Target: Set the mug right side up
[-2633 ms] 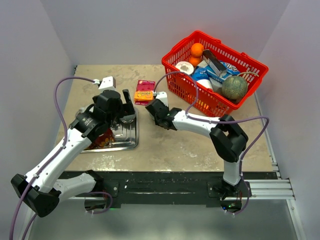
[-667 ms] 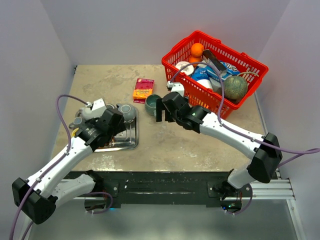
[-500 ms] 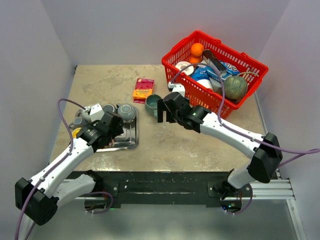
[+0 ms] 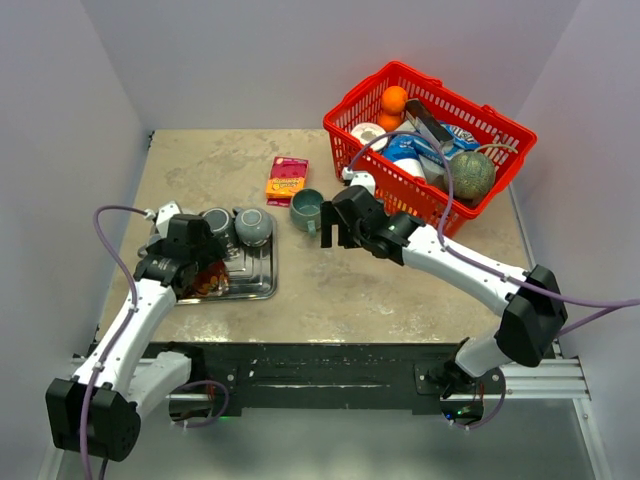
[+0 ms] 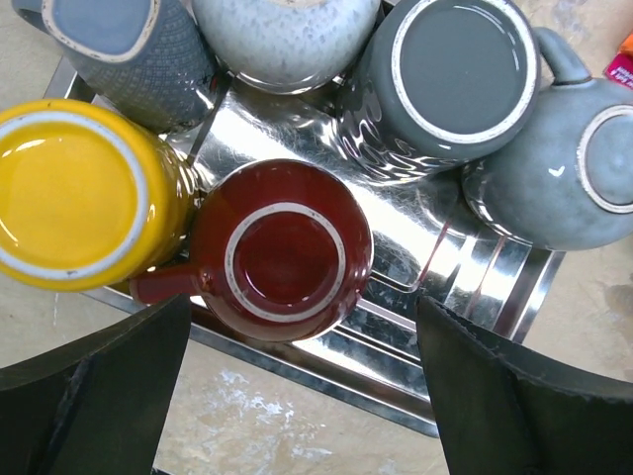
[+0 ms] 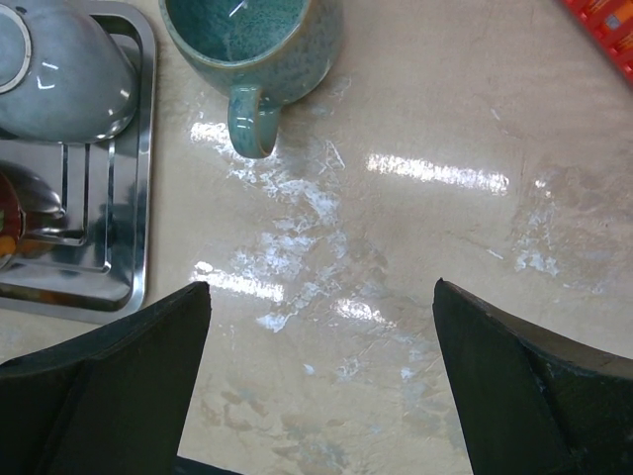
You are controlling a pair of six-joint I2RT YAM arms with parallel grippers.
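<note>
A teal mug (image 4: 306, 207) stands right side up on the table, its mouth open to the right wrist view (image 6: 252, 40) and its handle towards my right gripper. My right gripper (image 4: 332, 234) (image 6: 321, 287) hovers open just near of it, with only bare table between the fingers. On the steel tray (image 4: 255, 285) (image 5: 435, 287) several mugs sit upside down, among them a red mug (image 5: 282, 252), a yellow mug (image 5: 74, 193) and a dark grey mug (image 5: 460, 69). My left gripper (image 4: 205, 265) (image 5: 304, 327) hangs open above the red mug, holding nothing.
A red basket (image 4: 430, 140) full of groceries fills the back right corner. A pink and orange snack packet (image 4: 288, 180) lies behind the teal mug. A light grey mug (image 6: 59, 79) sits at the tray's corner nearest the teal mug.
My left arm has swung left and towards me, so its gripper now hangs over the tray's near side. My right gripper has edged slightly right. The teal mug has not moved.
</note>
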